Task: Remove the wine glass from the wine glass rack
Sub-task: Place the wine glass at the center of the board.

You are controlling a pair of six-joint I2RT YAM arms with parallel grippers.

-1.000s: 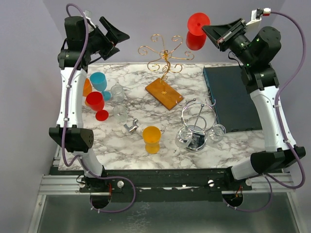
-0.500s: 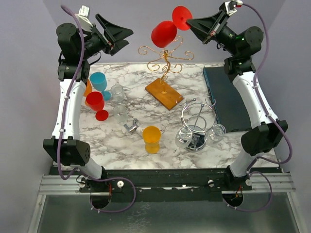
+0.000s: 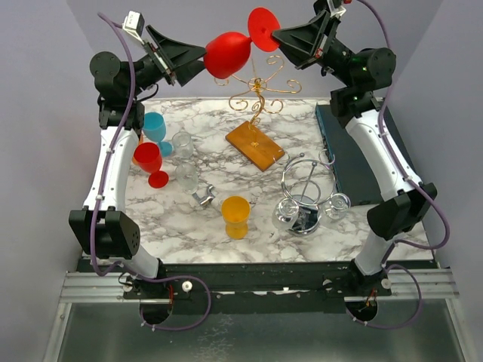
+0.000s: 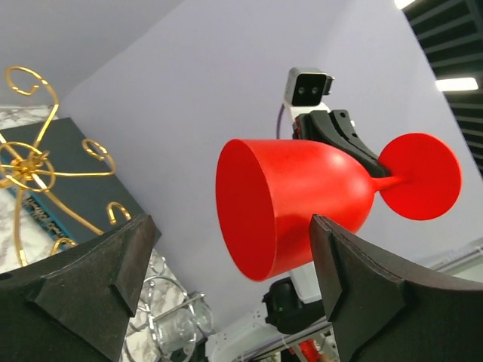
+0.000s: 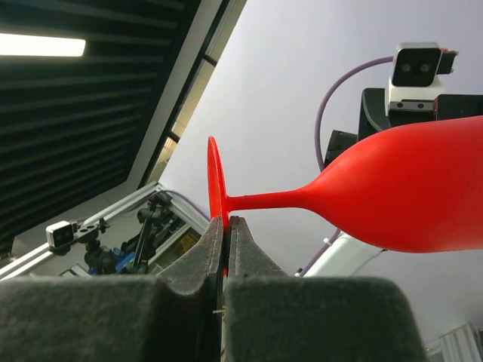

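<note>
A red wine glass (image 3: 226,54) lies horizontal high above the table, clear of the gold wire rack (image 3: 255,90) on its wooden base (image 3: 255,145). My right gripper (image 3: 278,36) is shut on the rim of the glass's foot (image 5: 214,177); its fingertips (image 5: 225,222) meet on it. The bowl (image 4: 294,204) points at my left gripper (image 3: 198,60), which is open. The bowl's mouth sits between the left fingers (image 4: 355,279) without visible contact. The rack also shows in the left wrist view (image 4: 30,162).
On the marble table stand a red glass (image 3: 149,160), a blue glass (image 3: 154,127), clear glasses (image 3: 183,143), an orange cup (image 3: 235,215) and a chrome rack with clear glasses (image 3: 306,192). A dark blue box (image 3: 362,154) lies at the right.
My right gripper swung the red glass leftward and tipped it horizontal. My left gripper rose and turned toward it, so the bowl now sits between its open fingers.
</note>
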